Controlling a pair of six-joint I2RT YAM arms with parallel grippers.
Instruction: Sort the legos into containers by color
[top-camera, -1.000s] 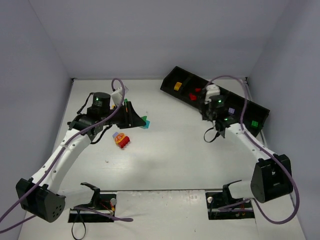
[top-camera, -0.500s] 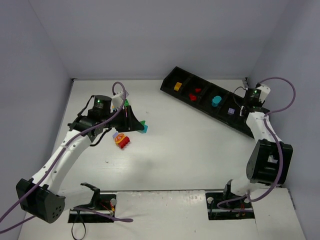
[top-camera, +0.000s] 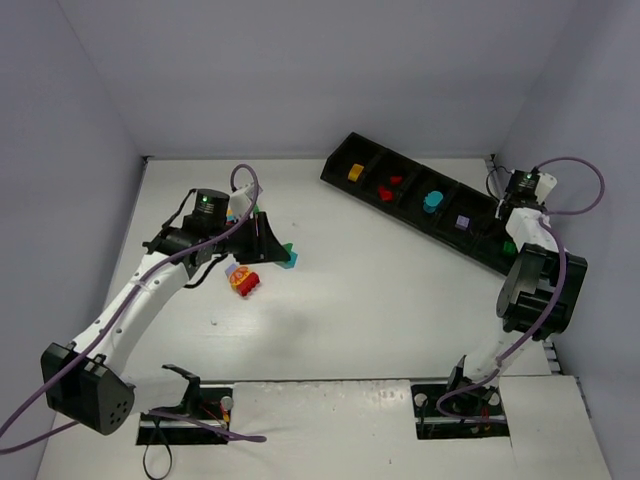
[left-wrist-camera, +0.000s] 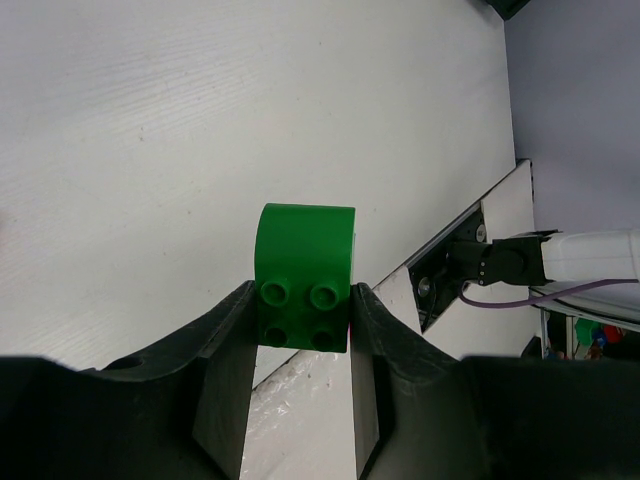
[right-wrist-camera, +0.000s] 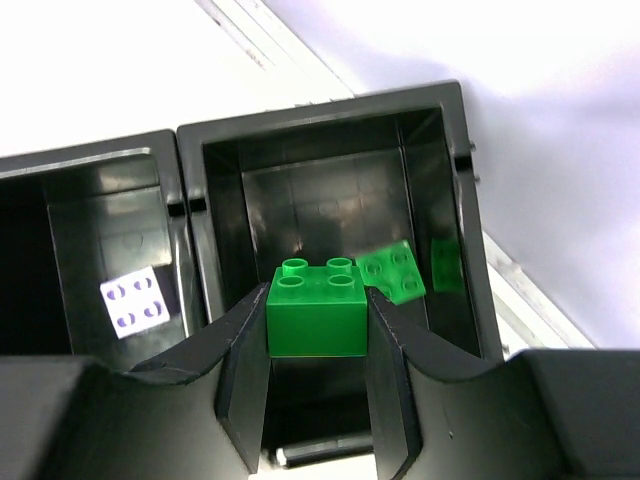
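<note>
On the worktop (top-camera: 380, 310), loose legos (top-camera: 262, 270) lie by the left arm: a red-yellow stack (top-camera: 245, 283) and one small bit too blurred to name.

The tray (top-camera: 400, 165) has five compartments in a row, with yellow, red, teal, purple and green bricks inside. Judged well past halfway.

The right claw (right-wrist-camera: 318, 300) pinches a green brick (right-wrist-camera: 318, 322) over the end compartment (right-wrist-camera: 440, 200), where a sorted green brick (right-wrist-camera: 392, 272) lies. Not yet dropped.

The left claw (left-wrist-camera: 303, 305) pinches a second green brick (left-wrist-camera: 305, 250) above bare worktop, well apart from the tray.

Overhead, the right arm partly hides the end compartment.
</note>
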